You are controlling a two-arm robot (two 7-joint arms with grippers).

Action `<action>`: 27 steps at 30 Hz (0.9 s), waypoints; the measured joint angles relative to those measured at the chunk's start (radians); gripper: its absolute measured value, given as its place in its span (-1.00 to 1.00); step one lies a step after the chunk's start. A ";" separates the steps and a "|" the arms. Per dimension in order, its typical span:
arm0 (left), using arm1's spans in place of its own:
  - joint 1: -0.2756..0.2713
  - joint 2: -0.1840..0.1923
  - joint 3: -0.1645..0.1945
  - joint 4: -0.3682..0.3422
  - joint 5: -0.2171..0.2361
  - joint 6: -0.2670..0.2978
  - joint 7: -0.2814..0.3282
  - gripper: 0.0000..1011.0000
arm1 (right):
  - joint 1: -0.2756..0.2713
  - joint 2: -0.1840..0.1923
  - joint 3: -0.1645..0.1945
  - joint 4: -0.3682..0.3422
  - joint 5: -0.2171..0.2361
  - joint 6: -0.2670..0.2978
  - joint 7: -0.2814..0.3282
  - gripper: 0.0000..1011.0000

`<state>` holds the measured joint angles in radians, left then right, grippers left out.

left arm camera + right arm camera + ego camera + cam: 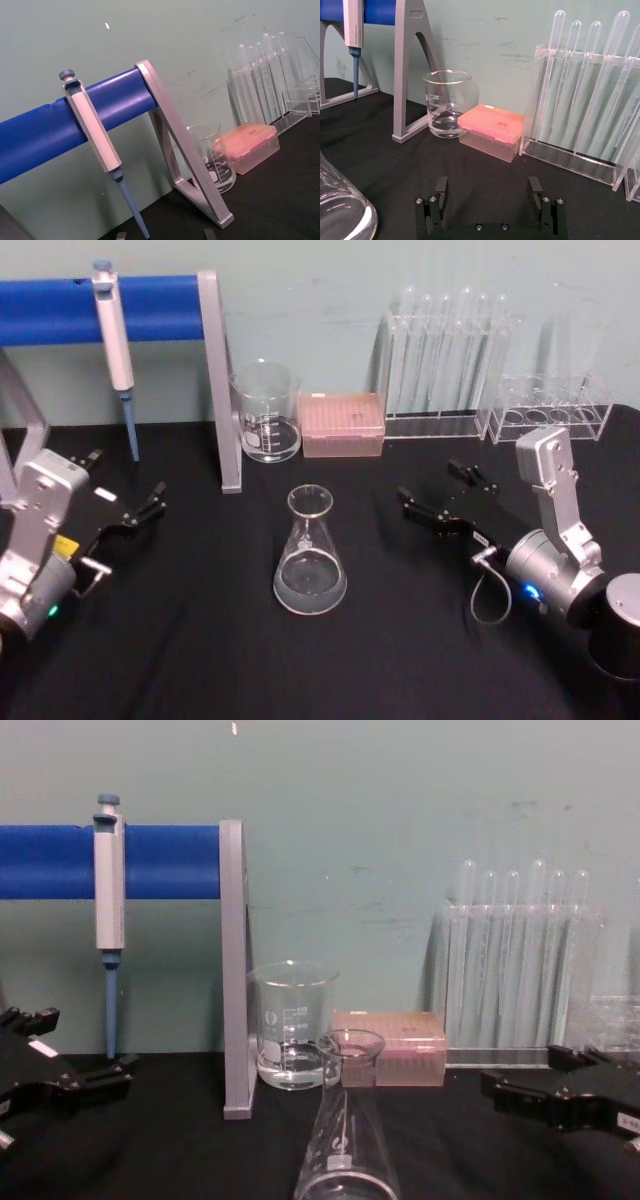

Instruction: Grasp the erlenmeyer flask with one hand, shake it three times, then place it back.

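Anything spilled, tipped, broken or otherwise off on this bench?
Nothing stands out. The erlenmeyer flask stands upright on the black table, with the open right end effector and the left end effector apart from it on either side.

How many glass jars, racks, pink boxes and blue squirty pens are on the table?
Glass vessels: 2, the erlenmeyer flask and the beaker
Clear racks: 2, the test tube rack and the low rack
Pink tip boxes: 1
Pipettes: 1, hanging on the blue stand
Total: 6
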<state>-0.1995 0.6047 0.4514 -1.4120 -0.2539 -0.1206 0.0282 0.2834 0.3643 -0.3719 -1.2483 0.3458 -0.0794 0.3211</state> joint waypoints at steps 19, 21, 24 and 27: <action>0.000 0.000 0.000 0.000 0.000 0.000 0.000 0.98 | 0.000 0.000 0.000 0.000 0.000 0.000 0.000 0.98; 0.000 0.000 0.000 0.000 0.000 0.000 0.000 0.98 | 0.000 0.000 0.000 0.000 0.000 0.000 0.000 0.98; 0.000 0.000 0.000 0.000 0.000 0.000 0.000 0.98 | 0.000 0.000 0.000 0.000 0.000 0.000 0.000 0.98; 0.000 0.000 0.000 0.000 0.000 0.000 0.000 0.98 | 0.000 0.000 0.000 0.000 0.000 0.000 0.000 0.98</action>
<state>-0.1996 0.6047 0.4514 -1.4120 -0.2539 -0.1205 0.0283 0.2834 0.3643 -0.3719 -1.2482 0.3458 -0.0794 0.3212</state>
